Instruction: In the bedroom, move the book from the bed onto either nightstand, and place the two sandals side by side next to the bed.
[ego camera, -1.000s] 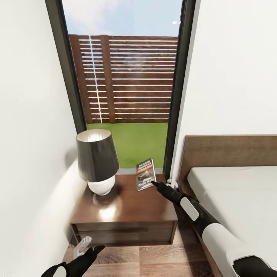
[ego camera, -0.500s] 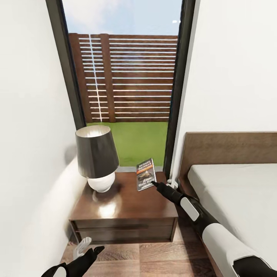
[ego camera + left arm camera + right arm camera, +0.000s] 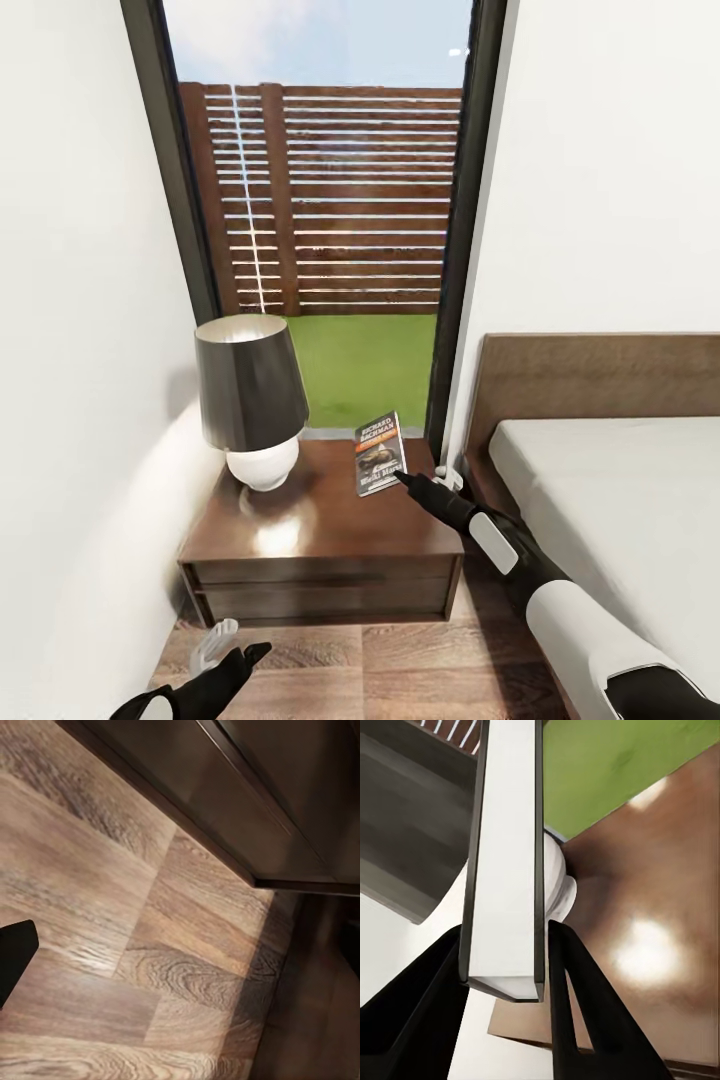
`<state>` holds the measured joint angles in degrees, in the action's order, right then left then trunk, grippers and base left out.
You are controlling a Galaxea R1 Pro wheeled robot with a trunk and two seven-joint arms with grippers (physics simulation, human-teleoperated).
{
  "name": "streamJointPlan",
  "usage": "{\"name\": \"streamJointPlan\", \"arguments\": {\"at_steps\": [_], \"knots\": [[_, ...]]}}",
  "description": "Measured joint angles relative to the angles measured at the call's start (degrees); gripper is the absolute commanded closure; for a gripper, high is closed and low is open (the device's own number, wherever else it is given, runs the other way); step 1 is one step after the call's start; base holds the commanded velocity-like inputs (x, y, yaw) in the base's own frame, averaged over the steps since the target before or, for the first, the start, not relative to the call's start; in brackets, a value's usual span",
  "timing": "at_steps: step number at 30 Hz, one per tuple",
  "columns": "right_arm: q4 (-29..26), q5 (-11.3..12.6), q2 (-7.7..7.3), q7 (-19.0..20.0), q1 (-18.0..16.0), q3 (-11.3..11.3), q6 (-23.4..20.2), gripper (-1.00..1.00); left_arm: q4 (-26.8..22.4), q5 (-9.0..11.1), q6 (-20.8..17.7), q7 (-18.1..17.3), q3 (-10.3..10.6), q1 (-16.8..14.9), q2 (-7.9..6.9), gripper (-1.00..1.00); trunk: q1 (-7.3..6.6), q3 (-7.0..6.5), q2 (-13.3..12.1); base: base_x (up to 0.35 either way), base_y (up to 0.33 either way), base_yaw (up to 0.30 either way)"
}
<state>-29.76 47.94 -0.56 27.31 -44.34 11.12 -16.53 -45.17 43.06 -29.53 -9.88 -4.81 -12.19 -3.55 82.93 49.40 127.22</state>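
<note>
One pincer grips the book over the nightstand.

Right pincer (image 3: 402, 478) is clamped on the book (image 3: 380, 453), fingers (image 3: 585, 1012) on both covers, holding it upright above the nightstand (image 3: 330, 540), at three o'clock from the lamp (image 3: 250, 400). Left pincer (image 3: 215, 648) hangs low over the plank floor (image 3: 112, 945), fingers spread, holding nothing. By my judgement the book needs only lowering and releasing; the sandals remain to do. Bed (image 3: 620, 500) lies at three o'clock, window (image 3: 330, 200) at twelve, between white walls.
</note>
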Motion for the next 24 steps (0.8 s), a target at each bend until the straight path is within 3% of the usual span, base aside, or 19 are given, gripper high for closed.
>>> {"name": "streamJointPlan", "arguments": {"at_steps": [24], "knots": [[0.0,0.1,0.00,-0.1,0.0,0.0,-0.4,1.00,0.1,0.2,-0.2,0.1,0.0,0.0,0.01,-1.00,5.27,4.31,9.6,0.000,0.000,0.000]]}}
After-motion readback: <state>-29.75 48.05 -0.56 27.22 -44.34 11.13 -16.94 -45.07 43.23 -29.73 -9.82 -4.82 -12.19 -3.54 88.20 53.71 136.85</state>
